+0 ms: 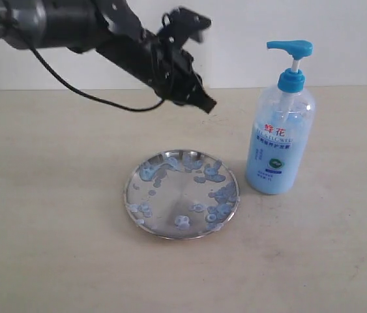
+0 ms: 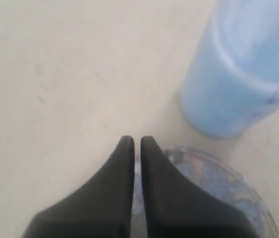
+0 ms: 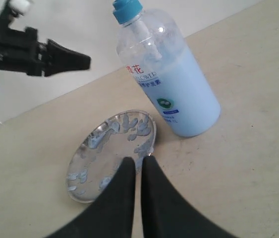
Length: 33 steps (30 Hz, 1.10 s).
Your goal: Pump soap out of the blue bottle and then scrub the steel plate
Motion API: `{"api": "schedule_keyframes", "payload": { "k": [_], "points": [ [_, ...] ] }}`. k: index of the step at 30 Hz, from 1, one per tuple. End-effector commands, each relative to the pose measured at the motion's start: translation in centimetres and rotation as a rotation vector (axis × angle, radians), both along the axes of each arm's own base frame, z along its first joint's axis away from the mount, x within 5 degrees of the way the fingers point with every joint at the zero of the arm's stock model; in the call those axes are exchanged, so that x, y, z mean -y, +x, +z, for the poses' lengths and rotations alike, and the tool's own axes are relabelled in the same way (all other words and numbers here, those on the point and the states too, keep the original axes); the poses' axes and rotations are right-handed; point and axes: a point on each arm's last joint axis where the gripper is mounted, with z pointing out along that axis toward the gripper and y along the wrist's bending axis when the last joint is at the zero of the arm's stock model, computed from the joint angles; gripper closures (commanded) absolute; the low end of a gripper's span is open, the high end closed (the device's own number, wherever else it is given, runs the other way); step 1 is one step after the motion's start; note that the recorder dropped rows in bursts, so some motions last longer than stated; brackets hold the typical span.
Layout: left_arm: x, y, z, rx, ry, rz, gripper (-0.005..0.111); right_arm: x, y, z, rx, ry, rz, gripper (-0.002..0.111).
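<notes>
The steel plate (image 1: 173, 193) lies on the table in the middle, speckled with pale blue soap (image 1: 222, 194) blobs, mostly along its rim. Right of it, close by but apart, stands the blue bottle (image 1: 280, 140) with its bright blue pump head (image 1: 291, 47) up. My left gripper (image 1: 206, 104) hangs shut and empty in the air behind the plate, left of the bottle, below pump height. In the left wrist view the shut left gripper (image 2: 136, 141) points between the plate (image 2: 213, 178) and bottle (image 2: 238, 79). The right gripper (image 3: 138, 159) is shut and empty in the air, off in front of the plate (image 3: 110, 151).
A pale wall rises behind the beige table (image 1: 53, 215). A black cable (image 1: 85, 94) trails from the left arm (image 1: 72, 26) over the table's back. The left arm also shows in the right wrist view as a black arm (image 3: 30, 49).
</notes>
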Motion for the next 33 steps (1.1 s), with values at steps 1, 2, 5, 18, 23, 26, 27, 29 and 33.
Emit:
{"api": "schedule_keyframes", "payload": {
  "k": [1, 2, 5, 18, 23, 26, 27, 29, 33],
  "points": [
    [-4.1, -3.4, 5.6, 0.274, -0.145, 0.223, 0.103, 0.0, 0.0, 0.0, 0.003, -0.009, -0.002, 0.109],
    [-6.2, -5.4, 6.2, 0.375, -0.154, 0.283, 0.103, 0.0, 0.0, 0.0, 0.003, -0.009, -0.002, 0.109],
    [-10.7, -11.4, 6.1, 0.507, -0.104, 0.309, 0.103, 0.0, 0.0, 0.0, 0.003, -0.009, -0.002, 0.109],
    [-20.5, -29.6, 3.4, 0.395, -0.448, 0.368, 0.103, 0.8, -0.5, 1.0, 0.149, 0.017, -0.11, 0.109],
    [-21.0, -31.0, -1.0, 0.234, -0.46, 0.404, 0.103, 0.8, -0.5, 1.1, 0.156, 0.018, -0.113, 0.109],
    [-21.5, -31.3, -3.6, 0.162, -0.476, 0.488, 0.103, 0.8, -0.5, 1.1, 0.156, 0.018, -0.113, 0.109],
    [-21.7, -31.3, -4.3, 0.157, -0.473, 0.516, 0.103, 0.8, -0.5, 1.1, 0.156, 0.018, -0.113, 0.109],
    [-22.1, -31.4, -5.4, 0.154, -0.459, 0.552, 0.103, 0.8, -0.5, 1.1, 0.156, 0.018, -0.113, 0.109],
    [-22.1, -31.5, -5.7, 0.121, -0.464, 0.552, 0.103, 0.8, -0.5, 1.1, 0.156, 0.018, -0.113, 0.109]
  ]
}}
